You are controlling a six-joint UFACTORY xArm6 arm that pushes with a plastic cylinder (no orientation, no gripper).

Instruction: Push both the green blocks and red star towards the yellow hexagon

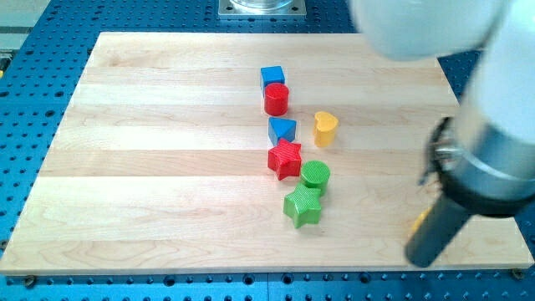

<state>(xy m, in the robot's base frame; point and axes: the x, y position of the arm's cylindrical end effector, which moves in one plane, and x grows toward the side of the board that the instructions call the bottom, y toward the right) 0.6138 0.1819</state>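
Observation:
The red star [285, 159] lies near the board's middle. The green cylinder [315, 176] touches it at its lower right, and the green star [303, 206] sits just below the cylinder. A small piece of a yellow block [420, 221] shows at the lower right, mostly hidden behind the arm, so its shape cannot be made out. My dark rod slants down at the view's lower right, and my tip [420, 261] rests near the board's bottom edge, far right of the green blocks.
A blue cube [272, 77] and red cylinder [277, 99] touch at the upper middle. A blue triangle [282, 130] sits just above the red star, and a yellow heart [325, 128] to its right. The arm's white and grey body [493, 125] covers the right side.

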